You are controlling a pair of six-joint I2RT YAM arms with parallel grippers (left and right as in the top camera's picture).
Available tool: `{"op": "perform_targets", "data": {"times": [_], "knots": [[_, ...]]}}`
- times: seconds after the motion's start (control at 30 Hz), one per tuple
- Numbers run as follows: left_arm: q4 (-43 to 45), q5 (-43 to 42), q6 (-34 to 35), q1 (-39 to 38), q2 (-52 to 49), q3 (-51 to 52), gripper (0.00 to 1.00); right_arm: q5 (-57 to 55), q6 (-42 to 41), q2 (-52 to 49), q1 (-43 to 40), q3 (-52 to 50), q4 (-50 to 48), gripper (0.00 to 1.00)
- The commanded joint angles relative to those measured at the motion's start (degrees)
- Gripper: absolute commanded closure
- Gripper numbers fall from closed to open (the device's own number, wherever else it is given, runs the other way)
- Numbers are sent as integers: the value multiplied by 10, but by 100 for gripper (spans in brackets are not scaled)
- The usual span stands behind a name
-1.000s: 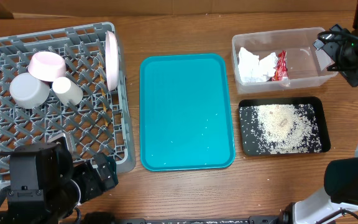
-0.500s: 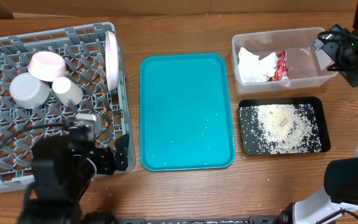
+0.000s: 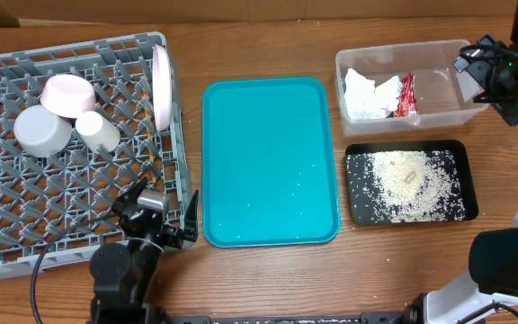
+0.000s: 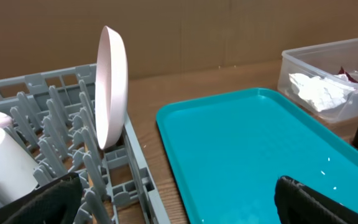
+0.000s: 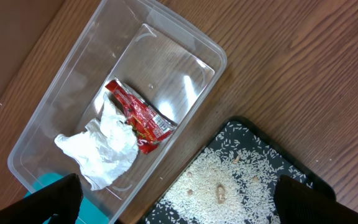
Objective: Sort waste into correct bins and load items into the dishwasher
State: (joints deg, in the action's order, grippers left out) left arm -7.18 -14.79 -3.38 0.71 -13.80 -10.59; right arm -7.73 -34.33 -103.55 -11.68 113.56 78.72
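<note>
The grey dishwasher rack holds a pink bowl, two white cups and an upright plate. The clear bin contains the napkin and the red wrapper. Rice scraps lie in the black bin. My left gripper is open and empty over the rack's front right corner. Open and empty too, my right gripper hovers by the clear bin's right end.
A large teal tray with a few stray grains lies between the rack and the bins. Bare wooden table runs along the front. A brown cardboard wall stands behind.
My left arm has moved back from the rack's front edge to its right edge, beside the teal tray. The right arm has not moved.
</note>
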Motion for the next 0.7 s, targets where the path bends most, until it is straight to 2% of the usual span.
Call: {"op": "perform_targets", "data": {"times": [0.0, 0.17, 0.4, 0.53, 0.67], "knots": [[70, 10, -10, -3, 43, 49, 0, -2, -1, 16, -2, 13, -2, 0], [134, 34, -10, -3, 89, 104, 0, -2, -1, 16, -2, 13, -2, 0], [114, 55, -14, -3, 133, 103, 0, -2, -1, 16, -2, 13, -2, 0], [35, 85, -14, -3, 136, 103, 0, -2, -1, 16, -2, 13, -2, 0], [31, 94, -8, -3, 136, 103, 0, -2, -1, 16, -2, 13, -2, 0]]}}
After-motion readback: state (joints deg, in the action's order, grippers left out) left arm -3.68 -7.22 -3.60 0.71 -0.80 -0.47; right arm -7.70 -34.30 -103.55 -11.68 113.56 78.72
